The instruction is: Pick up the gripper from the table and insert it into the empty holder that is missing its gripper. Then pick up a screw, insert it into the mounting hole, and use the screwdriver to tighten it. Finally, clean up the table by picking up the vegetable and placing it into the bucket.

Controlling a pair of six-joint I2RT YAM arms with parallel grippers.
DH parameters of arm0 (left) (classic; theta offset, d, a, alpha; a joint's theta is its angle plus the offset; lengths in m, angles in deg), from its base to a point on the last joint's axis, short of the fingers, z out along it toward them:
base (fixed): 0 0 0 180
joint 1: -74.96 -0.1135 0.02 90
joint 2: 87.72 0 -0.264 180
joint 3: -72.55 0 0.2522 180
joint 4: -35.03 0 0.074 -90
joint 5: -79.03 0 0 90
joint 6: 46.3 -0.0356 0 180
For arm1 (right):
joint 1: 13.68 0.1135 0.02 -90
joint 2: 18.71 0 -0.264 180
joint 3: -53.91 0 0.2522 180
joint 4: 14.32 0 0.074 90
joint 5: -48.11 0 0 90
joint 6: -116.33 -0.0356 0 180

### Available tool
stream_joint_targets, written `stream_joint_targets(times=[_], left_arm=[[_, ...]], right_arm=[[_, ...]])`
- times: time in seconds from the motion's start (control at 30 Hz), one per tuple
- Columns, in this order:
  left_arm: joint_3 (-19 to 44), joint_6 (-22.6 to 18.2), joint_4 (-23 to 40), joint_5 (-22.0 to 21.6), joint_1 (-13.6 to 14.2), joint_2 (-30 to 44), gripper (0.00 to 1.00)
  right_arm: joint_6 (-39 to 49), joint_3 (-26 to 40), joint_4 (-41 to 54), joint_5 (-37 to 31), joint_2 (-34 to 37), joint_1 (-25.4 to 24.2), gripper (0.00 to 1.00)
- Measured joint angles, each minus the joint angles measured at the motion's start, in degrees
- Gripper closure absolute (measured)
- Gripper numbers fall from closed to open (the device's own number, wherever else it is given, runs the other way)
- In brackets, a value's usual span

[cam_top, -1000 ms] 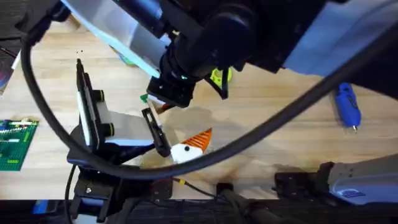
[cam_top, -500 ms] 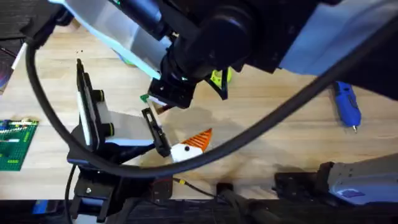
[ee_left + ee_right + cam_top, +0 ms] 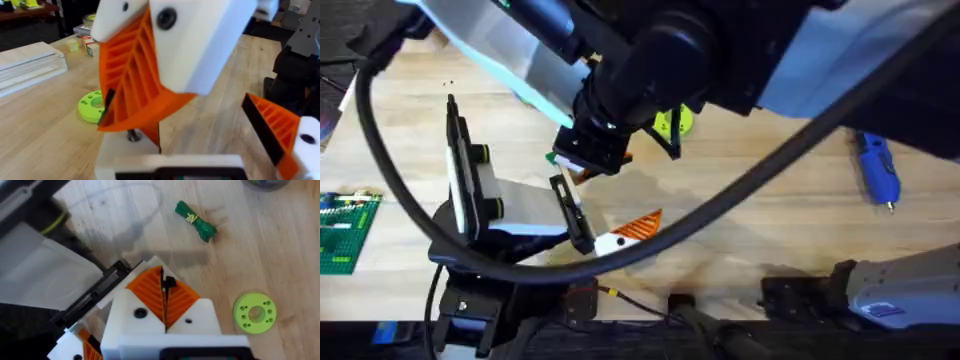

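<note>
My right gripper (image 3: 164, 297) has its white fingers with orange ribbed pads shut on a small black piece (image 3: 169, 282), apparently a screw. It hangs just over the left gripper (image 3: 620, 235), which stands open. In the left wrist view the right gripper (image 3: 127, 100) looms close over a white mount (image 3: 125, 152), the holder, where a small metal stub (image 3: 132, 135) stands. The left gripper's other finger (image 3: 275, 130) carries an orange tip. The green vegetable (image 3: 195, 221) lies on the table beyond. The blue screwdriver (image 3: 878, 170) lies far right. I cannot make out the bucket.
A bright green ring disc (image 3: 255, 312) lies near the grippers. A green brick plate (image 3: 340, 230) sits at the table's left edge. White boards (image 3: 30, 65) are stacked farther off. The raised right arm (image 3: 720, 50) and a black cable (image 3: 770, 180) cross the table's middle.
The right gripper has shifted slightly over the left gripper. The left gripper's orange-tipped finger shows a little slimmer and higher in the overhead view.
</note>
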Motion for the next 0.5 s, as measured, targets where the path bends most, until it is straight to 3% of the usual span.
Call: stream_joint_targets(times=[0.5], left_arm=[[0.0,-0.3,0.0,0.0,0.0,0.0,0.008]], right_arm=[[0.0,0.0,1.2,-1.5,0.1,0.0,0.995]])
